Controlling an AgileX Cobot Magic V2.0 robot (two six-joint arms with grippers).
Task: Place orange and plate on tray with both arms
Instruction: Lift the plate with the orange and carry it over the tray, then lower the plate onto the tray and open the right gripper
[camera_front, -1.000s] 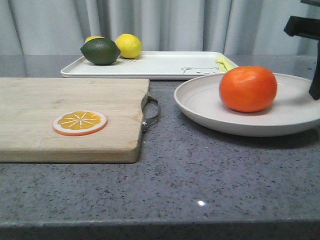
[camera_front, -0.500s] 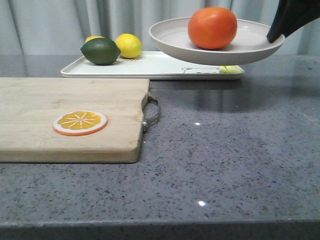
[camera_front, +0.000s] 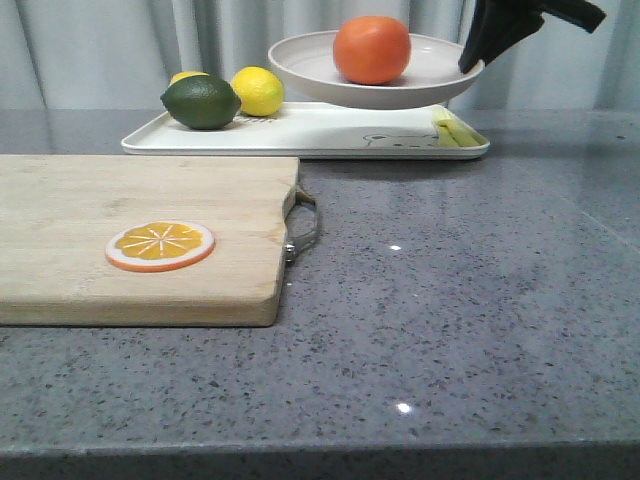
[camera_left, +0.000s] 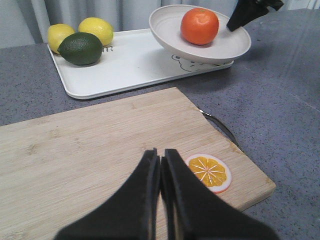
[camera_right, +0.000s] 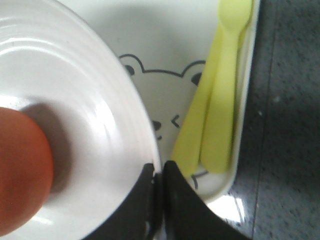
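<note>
The right gripper (camera_right: 159, 172) has its fingers closed on the rim of the plate (camera_front: 375, 72) and holds the plate in the air above the right part of the tray (camera_front: 300, 135), not touching it. The orange (camera_front: 372, 49) sits loose in the plate. The left gripper (camera_left: 161, 167) hangs over the cutting board (camera_front: 140, 235) with its fingers pressed together and nothing between them. Risk: the plate is supported at one rim point only, so any tilt during lowering is likely to roll the orange off or let the rim slip from the fingers. A second risk: the yellow utensils (camera_right: 217, 95) lie on the tray's right end beside the bear drawing (camera_right: 165, 100); a plate set onto them would likely rest uneven.
</note>
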